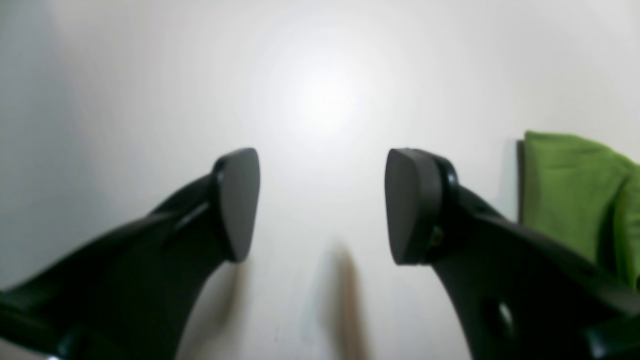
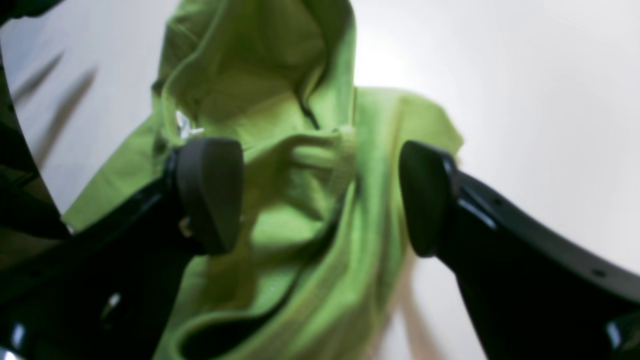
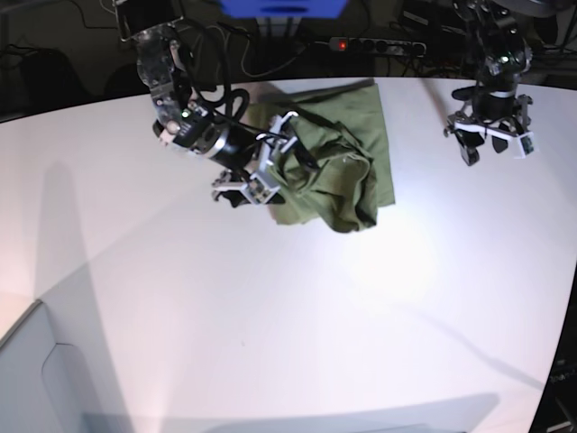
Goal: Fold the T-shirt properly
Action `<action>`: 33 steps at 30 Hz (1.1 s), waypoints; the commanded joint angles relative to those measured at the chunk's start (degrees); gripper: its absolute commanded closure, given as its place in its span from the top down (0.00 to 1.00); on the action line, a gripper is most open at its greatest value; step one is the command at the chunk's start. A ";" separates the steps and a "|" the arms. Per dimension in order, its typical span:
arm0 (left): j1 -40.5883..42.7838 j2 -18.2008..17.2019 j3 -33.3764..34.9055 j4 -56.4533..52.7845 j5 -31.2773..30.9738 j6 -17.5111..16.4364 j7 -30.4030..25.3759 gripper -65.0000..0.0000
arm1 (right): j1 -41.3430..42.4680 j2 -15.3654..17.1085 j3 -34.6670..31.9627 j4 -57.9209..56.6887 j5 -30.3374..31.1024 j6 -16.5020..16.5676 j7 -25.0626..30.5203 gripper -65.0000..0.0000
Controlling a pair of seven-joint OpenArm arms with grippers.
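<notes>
The olive-green T-shirt (image 3: pixel 347 171) lies crumpled at the back middle of the white table (image 3: pixel 270 316). My right gripper (image 3: pixel 273 155) is at the shirt's left edge, open. In the right wrist view its fingers (image 2: pixel 210 190) stand wide apart over bunched cloth (image 2: pixel 300 225), with the ribbed collar (image 2: pixel 342 160) between them and nothing pinched. My left gripper (image 3: pixel 496 149) hangs open above bare table at the back right, well clear of the shirt. In the left wrist view the gripper (image 1: pixel 322 205) holds nothing, and a corner of the T-shirt (image 1: pixel 570 190) shows at the right edge.
A power strip (image 3: pixel 379 45) and cables lie behind the table's far edge. The table's curved back edge runs close behind both arms. A grey panel (image 3: pixel 36 379) sits at the lower left corner.
</notes>
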 commanded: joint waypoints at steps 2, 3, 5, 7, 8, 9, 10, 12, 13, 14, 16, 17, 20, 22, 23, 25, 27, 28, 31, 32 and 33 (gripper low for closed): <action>0.18 -0.41 -0.71 1.21 -0.17 0.05 -1.10 0.59 | 0.63 -0.28 -0.05 1.10 1.12 0.84 1.79 0.71; 0.18 -0.41 -0.71 1.21 -0.17 0.05 -1.10 0.59 | 0.63 -0.28 -0.05 1.10 1.03 0.84 1.79 0.71; 0.88 -0.41 -0.80 1.21 -0.17 0.05 -1.10 0.59 | 1.07 -0.37 -0.05 1.10 1.03 0.84 1.79 0.71; 1.06 -0.32 -0.71 1.21 -0.17 0.05 -1.10 0.59 | 1.34 -0.37 -0.14 0.83 1.03 0.84 1.71 0.70; 1.15 -0.32 -0.71 1.21 -0.17 0.05 -1.10 0.59 | 1.42 -0.45 -0.14 0.13 1.03 0.92 1.79 0.67; 1.15 -0.23 -0.71 1.21 -0.17 0.05 -1.10 0.59 | 1.69 -0.54 -0.14 -0.31 1.12 0.92 1.79 0.63; 1.15 -0.23 -0.71 1.21 -0.17 0.05 -1.10 0.59 | 2.21 -0.54 -0.14 -0.66 1.12 0.92 1.79 0.58; 1.15 -0.23 -0.71 1.21 -0.17 0.05 -1.10 0.59 | 2.65 -0.54 -0.31 -1.28 1.30 0.92 1.79 0.47; 1.15 -0.23 -0.71 1.21 -0.17 0.05 -1.10 0.59 | 2.92 -0.54 -0.93 -1.28 1.30 0.92 1.79 0.43; 1.15 -0.23 -0.71 1.12 -0.17 0.05 -1.10 0.59 | 2.92 -0.37 -1.63 -1.28 1.30 0.92 1.79 0.38; 1.15 -0.23 -0.71 1.12 -0.17 0.05 -1.10 0.59 | 2.92 -0.28 -2.51 -0.93 1.30 0.92 1.79 0.33; 1.15 -0.23 -0.71 1.12 -0.17 0.05 -1.10 0.59 | 2.65 -0.37 -2.51 -0.84 1.30 0.92 1.79 0.32; 1.15 -0.14 -0.62 1.12 -0.17 0.05 -1.10 0.59 | 2.48 -0.45 -2.86 -0.75 1.30 0.92 1.79 0.32; 1.15 -0.06 -0.62 1.03 -0.17 0.05 -1.10 0.59 | 2.48 -0.45 -4.18 -0.75 1.30 0.92 1.79 0.31; 1.15 -0.06 -0.62 1.03 -0.17 0.05 -1.10 0.59 | 2.48 -0.28 -4.71 -0.66 1.30 0.92 1.79 0.31; 1.06 -0.06 -0.62 0.94 -0.17 0.05 -1.10 0.59 | 2.04 -0.01 -5.59 0.48 1.30 0.92 1.79 0.29; 0.97 -0.06 -0.62 0.86 -0.17 0.05 -1.10 0.59 | 0.63 -0.01 -5.76 2.15 1.30 0.92 1.88 0.21; 0.88 -0.06 -0.62 0.86 -0.17 0.05 -1.10 0.59 | 0.02 -0.01 -5.68 3.29 1.21 0.92 1.88 0.16; 0.80 -0.06 -0.62 0.86 -0.17 0.05 -1.10 0.59 | -1.65 -0.28 -5.76 6.20 1.21 0.92 1.88 0.00; 0.80 -0.06 -0.62 0.77 -0.17 0.05 -1.10 0.59 | -2.44 -0.37 -5.76 7.07 1.21 0.92 1.88 0.00; 0.80 -0.06 -0.62 0.77 -0.17 0.05 -1.10 0.59 | -3.15 -0.37 -5.85 7.78 1.21 0.92 1.88 0.00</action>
